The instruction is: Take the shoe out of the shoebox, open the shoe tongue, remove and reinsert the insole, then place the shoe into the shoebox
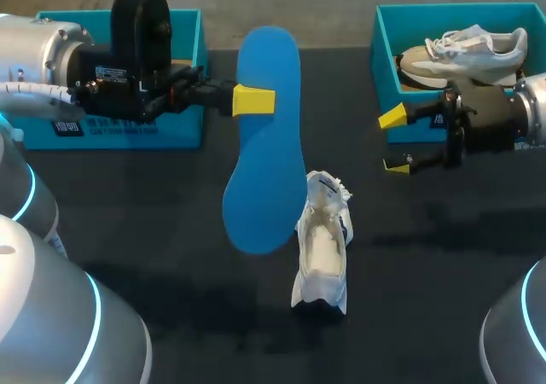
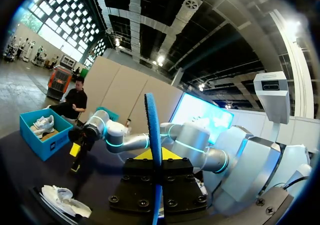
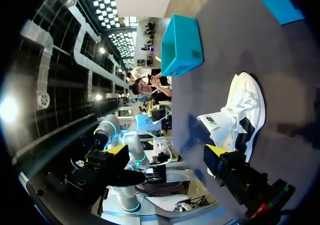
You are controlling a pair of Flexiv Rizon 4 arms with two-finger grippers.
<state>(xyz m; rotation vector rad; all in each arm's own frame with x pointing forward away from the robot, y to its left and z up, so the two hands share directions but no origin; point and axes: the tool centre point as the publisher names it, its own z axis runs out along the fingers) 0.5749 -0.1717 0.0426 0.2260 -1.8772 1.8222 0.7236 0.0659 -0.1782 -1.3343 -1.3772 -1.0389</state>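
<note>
- left end effector [image 1: 254, 100] is clamped on the blue insole [image 1: 266, 158], holding it in the air beside the shoe [image 1: 323, 246].
- right end effector [image 1: 395, 142] hangs wide and empty, near the right box [image 1: 386, 26].
- shoe sits on the counter [image 1: 171, 222], out of the box, tongue looks open, insole out.
- left to do, i judge: reinsert the insole, then box the shoe.

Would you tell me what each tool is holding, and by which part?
The left tool clamps the blue insole by its edge, near one end; the right tool holds nothing.
</note>
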